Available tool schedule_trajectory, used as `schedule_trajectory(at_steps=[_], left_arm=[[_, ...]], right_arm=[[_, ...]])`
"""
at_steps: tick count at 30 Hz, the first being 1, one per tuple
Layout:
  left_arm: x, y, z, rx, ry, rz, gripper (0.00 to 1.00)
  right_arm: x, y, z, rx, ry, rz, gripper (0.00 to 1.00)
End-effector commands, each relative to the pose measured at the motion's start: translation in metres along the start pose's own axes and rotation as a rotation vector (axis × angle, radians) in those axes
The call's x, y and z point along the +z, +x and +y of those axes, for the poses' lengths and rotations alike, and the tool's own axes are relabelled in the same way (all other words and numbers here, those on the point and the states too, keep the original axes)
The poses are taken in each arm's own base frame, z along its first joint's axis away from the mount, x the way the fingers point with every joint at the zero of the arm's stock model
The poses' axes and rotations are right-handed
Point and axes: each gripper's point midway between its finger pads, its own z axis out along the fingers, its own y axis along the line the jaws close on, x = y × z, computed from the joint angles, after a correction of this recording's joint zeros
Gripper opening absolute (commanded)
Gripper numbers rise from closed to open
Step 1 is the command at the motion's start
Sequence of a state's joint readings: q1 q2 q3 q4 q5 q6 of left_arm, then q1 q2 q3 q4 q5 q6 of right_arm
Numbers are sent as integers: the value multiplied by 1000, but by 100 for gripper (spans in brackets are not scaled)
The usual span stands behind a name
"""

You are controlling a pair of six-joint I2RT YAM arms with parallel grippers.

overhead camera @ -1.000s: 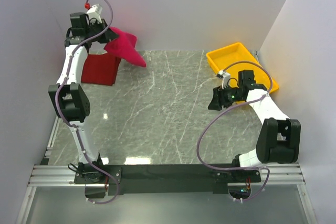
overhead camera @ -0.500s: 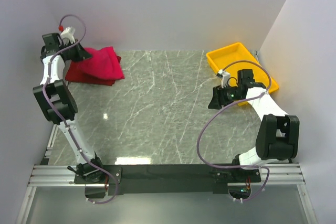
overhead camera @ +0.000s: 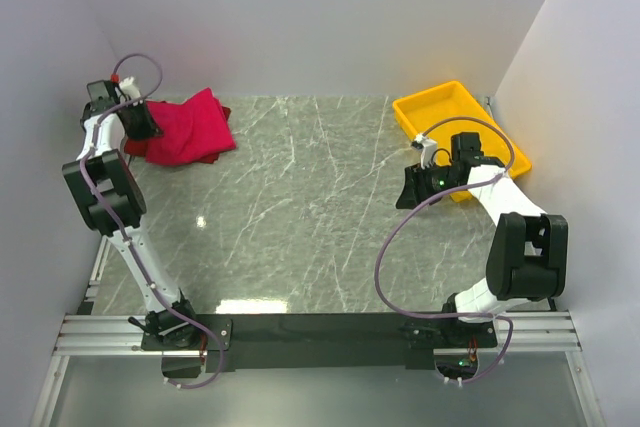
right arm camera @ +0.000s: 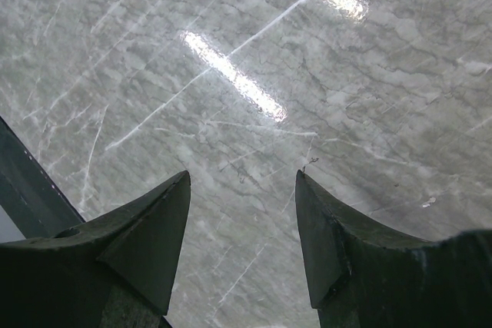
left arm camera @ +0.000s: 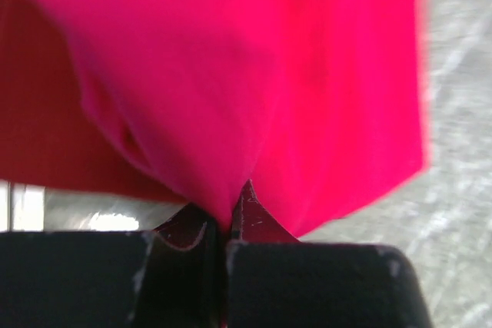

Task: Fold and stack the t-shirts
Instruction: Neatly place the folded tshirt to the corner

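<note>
The crimson t-shirt (overhead camera: 190, 125) lies folded at the table's far left corner, on top of the darker maroon t-shirt (overhead camera: 219, 113), which shows only at its edges. My left gripper (overhead camera: 142, 124) is at the pile's left edge, shut on a pinch of the crimson cloth. In the left wrist view the crimson t-shirt (left arm camera: 254, 74) fills the upper middle of the frame, and the maroon t-shirt (left arm camera: 46, 136) shows beneath it at the left. My right gripper (overhead camera: 409, 190) hangs open over bare marble at the right, nothing between its fingertips (right arm camera: 173, 197).
A yellow plastic tray (overhead camera: 440, 112) sits at the far right corner, just behind my right arm. White walls close in the table at the back and on both sides. A metal rail (overhead camera: 320, 332) runs along the near edge.
My left gripper has carried the crimson t-shirt from the air left and down onto the maroon one, then drawn left to the pile's edge. The right arm barely moved.
</note>
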State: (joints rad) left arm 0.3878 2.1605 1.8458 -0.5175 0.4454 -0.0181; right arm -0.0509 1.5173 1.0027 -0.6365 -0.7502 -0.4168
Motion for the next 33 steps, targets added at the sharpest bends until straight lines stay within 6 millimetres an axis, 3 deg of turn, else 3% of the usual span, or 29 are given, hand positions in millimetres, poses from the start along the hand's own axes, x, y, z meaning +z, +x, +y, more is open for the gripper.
schedule_trajectory(at_steps=[1,12,24,29,31,33], left_arm=[[-15,2,18,-55,-111,-16,1],[-6,17,30,-133,-168,19,1],[-9,-3,26,-180,-158,-42,1],[-16,-18,8,-190,-83,-69,1],[-26,-34,-6,-204,-31,-117,1],[-41,-55,-35,-219,70,-175,1]], right_arm=[[-3,-12,-2,-27,1,-38,64],[1,-8,3,-32,-14,-24,66],[3,-9,9,-51,-18,-20,66],[5,-10,11,-58,-24,-18,66],[5,-10,12,-61,-25,-18,66],[5,-11,13,-63,-25,-18,66]])
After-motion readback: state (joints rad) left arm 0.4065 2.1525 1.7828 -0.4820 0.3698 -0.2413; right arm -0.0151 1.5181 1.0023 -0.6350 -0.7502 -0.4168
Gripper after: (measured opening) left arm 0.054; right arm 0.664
